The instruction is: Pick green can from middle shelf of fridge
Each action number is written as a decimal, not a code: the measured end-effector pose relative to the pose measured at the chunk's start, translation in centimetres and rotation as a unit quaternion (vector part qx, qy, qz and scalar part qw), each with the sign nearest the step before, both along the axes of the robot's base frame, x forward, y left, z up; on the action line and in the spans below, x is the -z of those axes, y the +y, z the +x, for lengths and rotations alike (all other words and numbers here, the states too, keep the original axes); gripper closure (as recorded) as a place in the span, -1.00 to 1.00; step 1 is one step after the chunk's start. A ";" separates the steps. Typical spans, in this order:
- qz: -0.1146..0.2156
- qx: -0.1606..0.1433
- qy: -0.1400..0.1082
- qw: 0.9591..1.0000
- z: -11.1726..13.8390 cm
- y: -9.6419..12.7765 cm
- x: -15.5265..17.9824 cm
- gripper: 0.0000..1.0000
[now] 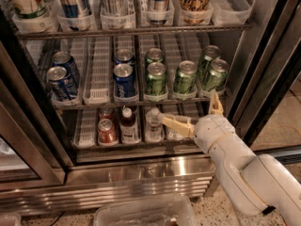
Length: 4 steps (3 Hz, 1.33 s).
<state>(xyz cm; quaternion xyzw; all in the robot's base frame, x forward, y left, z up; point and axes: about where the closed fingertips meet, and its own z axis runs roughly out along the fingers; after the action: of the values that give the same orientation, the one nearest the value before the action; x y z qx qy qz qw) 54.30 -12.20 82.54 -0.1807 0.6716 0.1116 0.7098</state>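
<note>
Several green cans stand on the middle shelf (pixel 94 104) of the fridge (pixel 141 171): three in the front row (pixel 155 79), (pixel 186 77), (pixel 215 75), and two more behind. Blue cans (pixel 124 80) stand in the lanes to their left. My gripper (pixel 187 106) is open wide in front of the fridge, just below the middle shelf's front edge. One finger (pixel 175 123) points left in front of the bottom shelf. The other finger (pixel 216 105) points up beside the rightmost green can. It holds nothing.
The top rack holds tall cans in white trays (pixel 160 4). The bottom rack holds two red cans (pixel 106 131) and small bottles (pixel 128 124). The dark door frame (pixel 263 79) stands close on the right. A clear plastic bin (pixel 141 213) sits on the floor in front.
</note>
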 end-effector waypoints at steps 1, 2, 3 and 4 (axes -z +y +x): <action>0.005 0.018 -0.012 1.000 2.1 -0.9 -0.2 -1.00; 0.005 0.018 -0.012 1.000 2.1 -0.9 -0.2 -1.00; 0.005 0.018 -0.012 1.000 2.1 -0.9 -0.2 -0.62; 0.005 0.017 -0.012 1.000 2.1 -0.9 -0.2 -0.10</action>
<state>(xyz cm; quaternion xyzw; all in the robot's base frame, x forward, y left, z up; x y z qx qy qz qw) 56.44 -13.14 82.75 -0.1668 0.6658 0.1002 0.7203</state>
